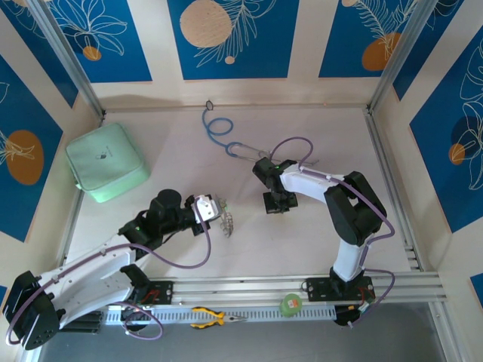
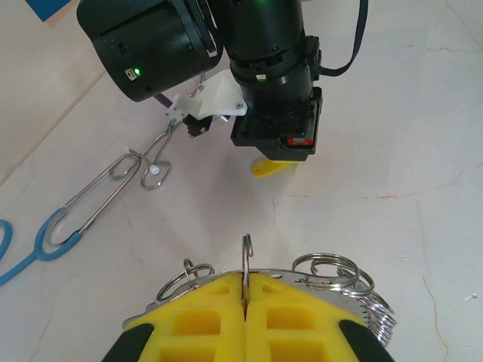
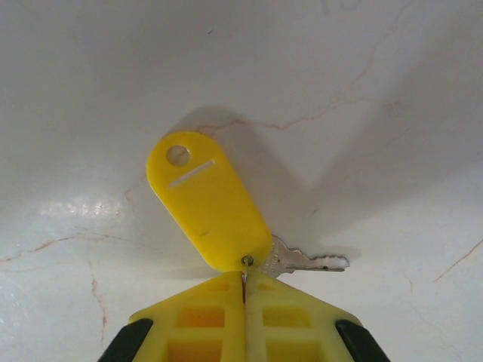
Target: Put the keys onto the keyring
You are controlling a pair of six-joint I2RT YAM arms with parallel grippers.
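Right end effector (image 3: 244, 280) angled down, pinching key (image 3: 207, 200) (left (image 2: 244, 292) grips keyring (image 2: 332, 270))

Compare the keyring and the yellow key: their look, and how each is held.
The keyring is all silvery metal, a loop crowded with small split rings; the yellow key is one silver blade with a yellow plastic tag. The left gripper pinches the keyring by one upright ring; the right gripper pinches the yellow key at the joint between tag and blade. Shared: each is clamped in a shut gripper.

The left gripper (image 1: 214, 210) seems to pinch the keyring (image 1: 227, 221); the right gripper (image 1: 276, 207) points down near the blue stethoscope (image 1: 218, 133).
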